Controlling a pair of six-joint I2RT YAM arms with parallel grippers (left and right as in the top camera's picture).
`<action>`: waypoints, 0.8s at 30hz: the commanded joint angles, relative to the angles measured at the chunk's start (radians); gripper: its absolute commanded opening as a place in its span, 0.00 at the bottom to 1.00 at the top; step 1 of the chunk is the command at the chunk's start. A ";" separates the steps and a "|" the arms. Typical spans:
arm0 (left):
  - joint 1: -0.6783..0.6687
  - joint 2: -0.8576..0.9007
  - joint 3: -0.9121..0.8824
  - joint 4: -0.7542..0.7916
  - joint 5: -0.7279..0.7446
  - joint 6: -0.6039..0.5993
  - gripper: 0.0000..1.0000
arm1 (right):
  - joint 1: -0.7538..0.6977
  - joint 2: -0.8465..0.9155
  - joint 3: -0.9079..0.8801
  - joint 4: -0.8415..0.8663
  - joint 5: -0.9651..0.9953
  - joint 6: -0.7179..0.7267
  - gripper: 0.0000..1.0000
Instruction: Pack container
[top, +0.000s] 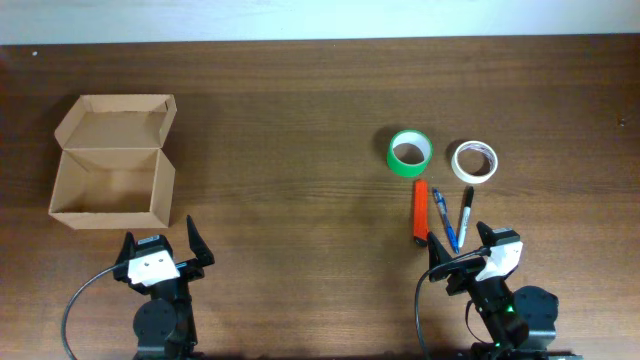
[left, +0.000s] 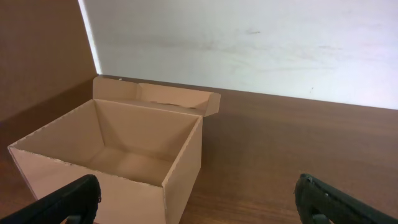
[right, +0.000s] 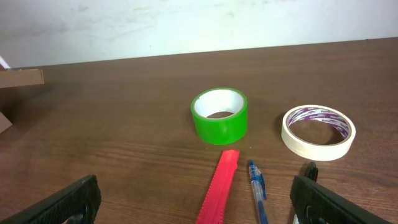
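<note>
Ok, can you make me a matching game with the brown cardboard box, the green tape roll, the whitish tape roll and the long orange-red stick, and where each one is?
Things:
1. tan-brown cardboard box
2. green tape roll
3. cream-white tape roll
4. long orange-red stick

Places:
A. lying flat beside the blue pen
B. far left of the table, flap lid open
C. the roll furthest right
D. just left of the other roll

Pairs: 1-B, 2-D, 3-C, 4-A
</note>
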 joint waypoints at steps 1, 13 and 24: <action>0.001 -0.004 -0.003 -0.004 0.008 0.008 1.00 | -0.008 -0.008 -0.008 0.001 -0.009 0.006 0.99; 0.001 -0.004 -0.003 -0.003 0.008 0.008 1.00 | -0.008 -0.008 -0.008 0.000 -0.009 0.006 0.99; 0.000 -0.001 0.041 0.042 0.288 0.007 1.00 | -0.008 -0.008 -0.008 0.015 0.010 0.006 0.99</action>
